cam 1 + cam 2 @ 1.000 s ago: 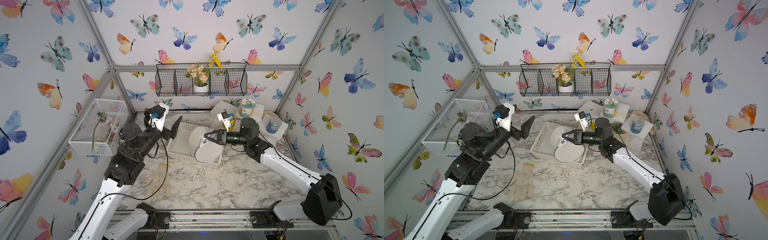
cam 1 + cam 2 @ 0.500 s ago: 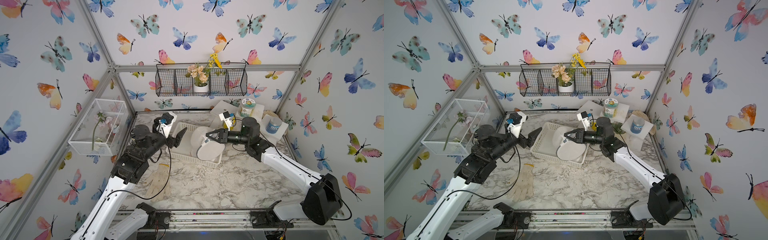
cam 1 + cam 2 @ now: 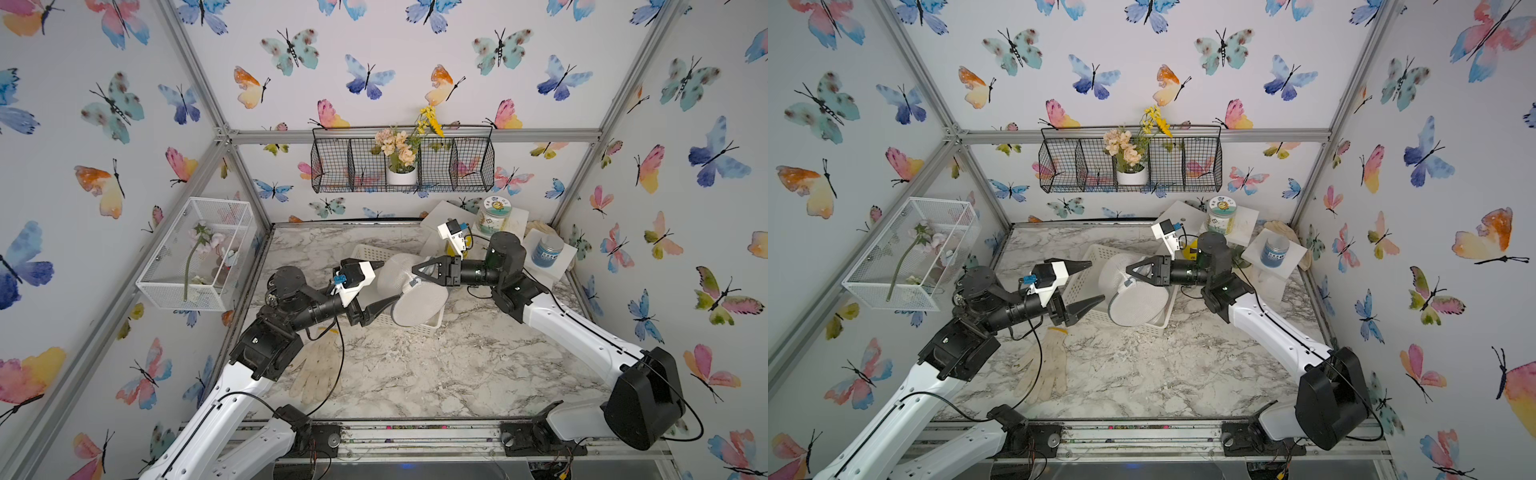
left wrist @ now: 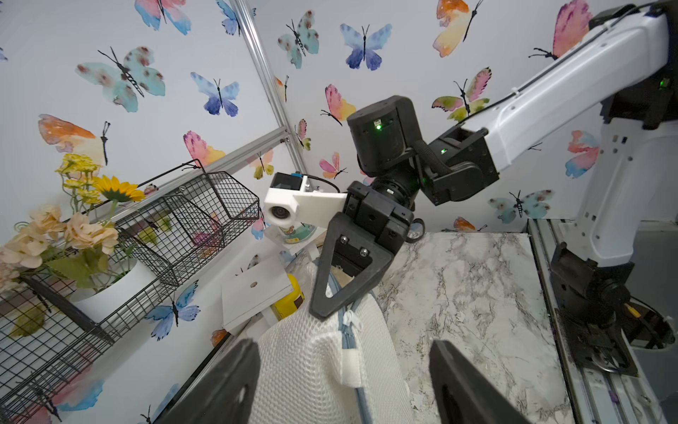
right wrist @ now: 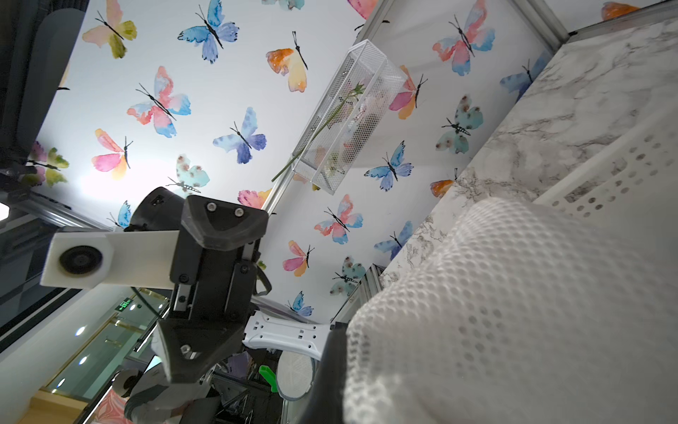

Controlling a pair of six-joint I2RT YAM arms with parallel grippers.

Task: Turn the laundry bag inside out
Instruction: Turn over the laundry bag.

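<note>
Surrounding marbled tabletop (image 3: 436, 365), butterfly-papered walls (image 3: 395, 62), apparently.

A pale glove (image 3: 316, 370) lay flat on the marble counter (image 3: 457, 365), nearer the front than the left gripper (image 3: 391, 281). A white plastic basket (image 3: 363, 252) sat beneath it and the right gripper (image 3: 415, 272). Behind the right gripper stood a jar (image 3: 493, 216) and a blue can (image 3: 547, 252).

White mesh laundry bag (image 3: 419, 297) with blue zipper (image 4: 344, 323); grey-veined marble table (image 3: 436, 374).

Laundry bag (image 3: 419, 297) over basket (image 3: 365, 252) (perhaps resting inside); glove (image 3: 316, 370) front-left.
</note>
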